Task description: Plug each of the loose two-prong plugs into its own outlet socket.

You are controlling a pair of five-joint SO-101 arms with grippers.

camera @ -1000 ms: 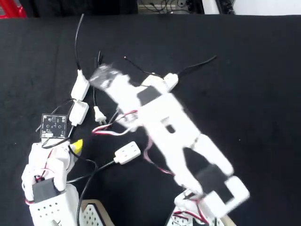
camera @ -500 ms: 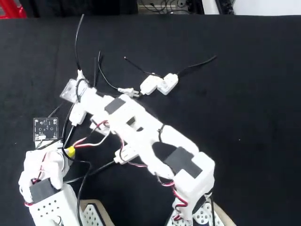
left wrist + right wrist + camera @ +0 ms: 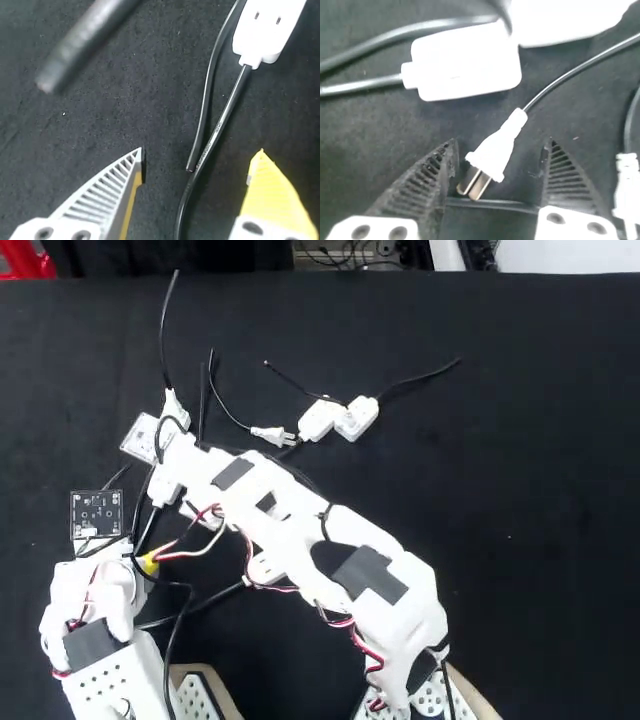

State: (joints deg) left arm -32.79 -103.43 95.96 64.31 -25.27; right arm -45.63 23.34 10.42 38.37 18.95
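Plug [image 3: 495,149] lies lengthwise between the right fingers [image 3: 422,187], prongs toward the wrist.

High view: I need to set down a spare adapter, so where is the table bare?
Bare: the table's whole stretch right of the right arm and the white socket pair. Crowded: the side around the left arm, with cables and sockets.

Right side: the table [image 3: 540,490] is bare cloth, with wide room to pass.
Middle: the right arm [image 3: 300,530] lies slantwise across, barring the way from the front to the far left.
Right gripper [image 3: 500,145]: fingers apart; a plug [image 3: 492,152] lies in the gap with a little room on each side, and a white socket block [image 3: 465,65] sits just beyond.
Left gripper [image 3: 200,151]: fingers apart; a black cord [image 3: 217,125] runs through the gap, with a socket [image 3: 265,30] ahead.
Far side: a second plug [image 3: 270,435] and a joined socket pair [image 3: 340,418], with thin cords trailing around them.
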